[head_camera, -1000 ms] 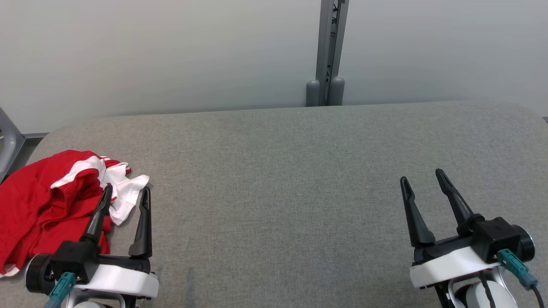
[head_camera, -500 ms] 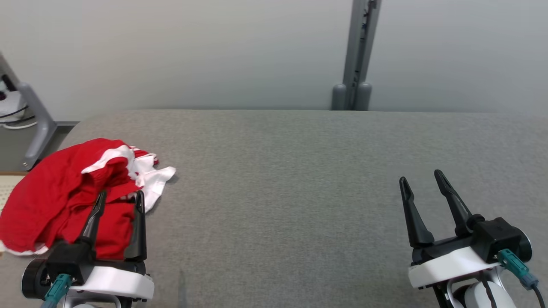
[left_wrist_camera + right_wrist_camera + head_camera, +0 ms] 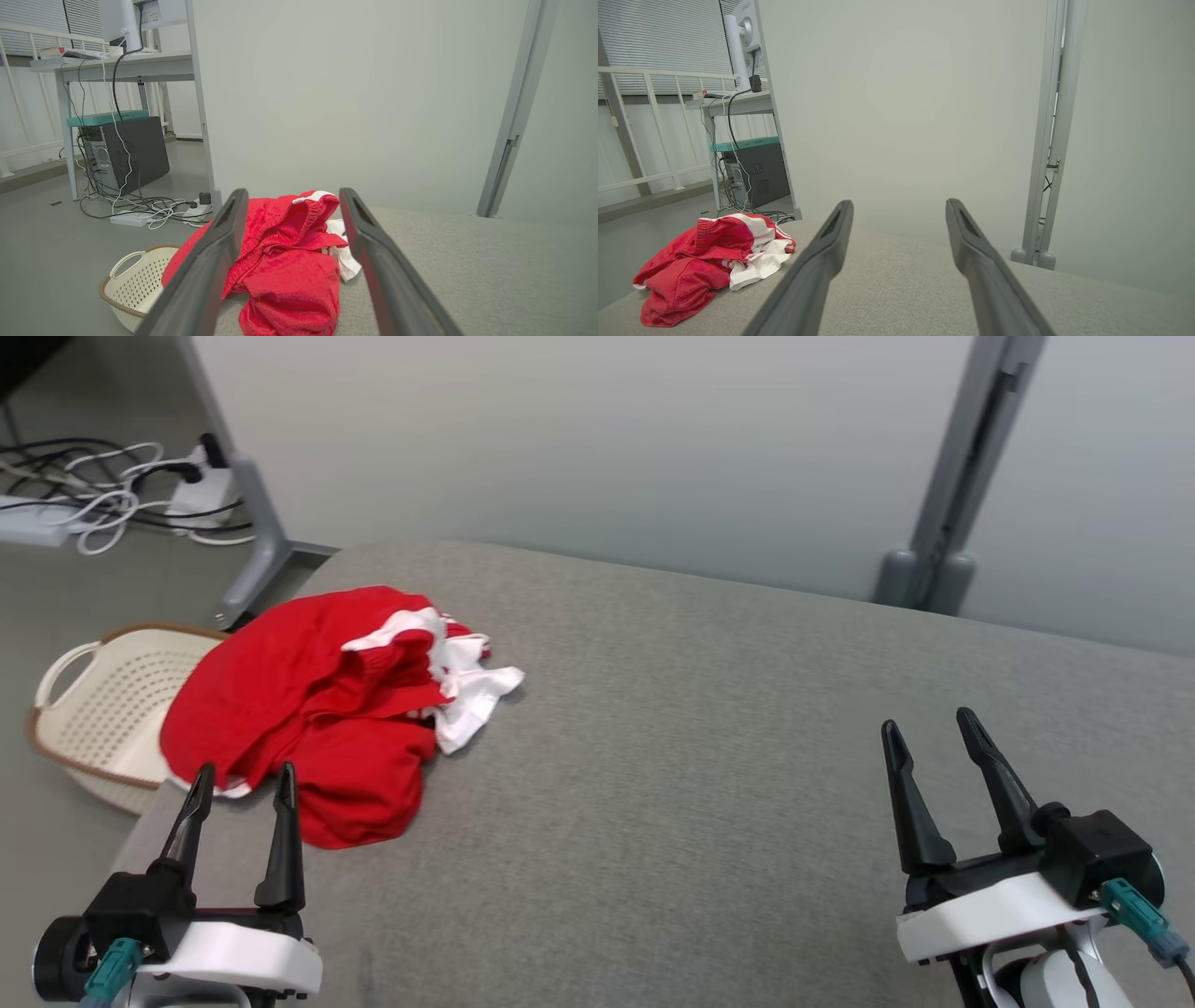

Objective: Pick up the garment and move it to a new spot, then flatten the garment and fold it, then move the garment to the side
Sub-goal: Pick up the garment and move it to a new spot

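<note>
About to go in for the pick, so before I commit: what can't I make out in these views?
- Garment, all views: crumpled; its own folds hide its shape and hems.
- Its left edge, head view: it overlaps the basket; whether it overhangs the table is unclear.
- Basket's inside, left wrist view: the left claw covers part.
- Garment's near end, left wrist view: cut off by the bottom edge.

Head view: the camera now faces further toward the robot's left, so the whole frame shifts. Newly in frame: a pale basket (image 3: 103, 700) on the floor by the table (image 3: 700, 756) end, and a tangle of cables (image 3: 103, 495) beyond. The left gripper (image 3: 244, 773) now points at the garment's (image 3: 317, 709) near red edge, no longer straddling its white part.
</note>
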Robot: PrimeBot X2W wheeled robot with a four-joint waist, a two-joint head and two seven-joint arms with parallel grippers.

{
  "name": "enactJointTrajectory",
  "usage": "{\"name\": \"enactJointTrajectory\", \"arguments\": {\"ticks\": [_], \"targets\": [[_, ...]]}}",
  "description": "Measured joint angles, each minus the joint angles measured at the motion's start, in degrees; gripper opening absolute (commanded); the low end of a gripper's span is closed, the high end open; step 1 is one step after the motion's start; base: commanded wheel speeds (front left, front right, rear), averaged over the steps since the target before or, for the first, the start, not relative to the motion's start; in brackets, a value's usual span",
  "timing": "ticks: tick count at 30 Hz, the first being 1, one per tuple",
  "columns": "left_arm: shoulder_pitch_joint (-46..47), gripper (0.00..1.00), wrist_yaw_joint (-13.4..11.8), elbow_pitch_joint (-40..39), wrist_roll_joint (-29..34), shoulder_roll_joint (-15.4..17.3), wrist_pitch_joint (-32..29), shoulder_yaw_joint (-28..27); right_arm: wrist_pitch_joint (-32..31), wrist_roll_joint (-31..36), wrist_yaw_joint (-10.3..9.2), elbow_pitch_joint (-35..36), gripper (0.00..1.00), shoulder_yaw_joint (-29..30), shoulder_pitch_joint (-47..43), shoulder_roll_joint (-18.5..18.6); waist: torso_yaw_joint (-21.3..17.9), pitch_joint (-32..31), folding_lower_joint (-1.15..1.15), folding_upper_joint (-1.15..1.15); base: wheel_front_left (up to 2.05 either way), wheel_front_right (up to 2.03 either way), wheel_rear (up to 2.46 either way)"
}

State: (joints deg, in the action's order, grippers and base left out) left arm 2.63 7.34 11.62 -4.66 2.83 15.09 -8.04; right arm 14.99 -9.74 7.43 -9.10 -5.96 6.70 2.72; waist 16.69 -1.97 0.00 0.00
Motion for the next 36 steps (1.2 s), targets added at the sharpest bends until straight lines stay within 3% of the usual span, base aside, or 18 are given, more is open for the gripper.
{"name": "enactJointTrajectory", "arguments": {"ticks": [10, 17, 31, 36], "targets": [[-0.02, 1.00, 0.01, 1.53, -0.11, 0.00, 0.00, -1.35, 0.00, -1.42, 0.00, 0.09, 1.00, -0.74, 0.00, -0.02, 7.36, 0.11, 0.00, 0.00, 0.00, 0.00, 0.00], [-0.01, 1.00, 0.05, 1.80, -0.44, 0.00, 0.00, -1.81, 0.00, -2.01, 0.00, -0.32, 1.00, -1.46, -0.01, -0.04, 10.20, 0.08, 0.00, 0.00, 0.00, 0.00, 0.00], [0.80, 1.00, 0.10, 2.59, -3.61, 0.32, 0.00, -1.93, 0.00, -2.66, 0.00, -0.80, 1.00, -3.04, 0.14, -0.02, 9.42, 0.27, 0.00, 0.00, 0.00, 0.00, 0.00], [4.91, 1.00, 0.10, 5.89, -8.80, 5.10, -1.42, 2.34, 0.00, -2.69, 0.00, -1.04, 1.00, -3.67, 0.88, -0.03, 7.48, 0.76, 0.00, 0.00, 0.00, 0.00, 0.00]]}}
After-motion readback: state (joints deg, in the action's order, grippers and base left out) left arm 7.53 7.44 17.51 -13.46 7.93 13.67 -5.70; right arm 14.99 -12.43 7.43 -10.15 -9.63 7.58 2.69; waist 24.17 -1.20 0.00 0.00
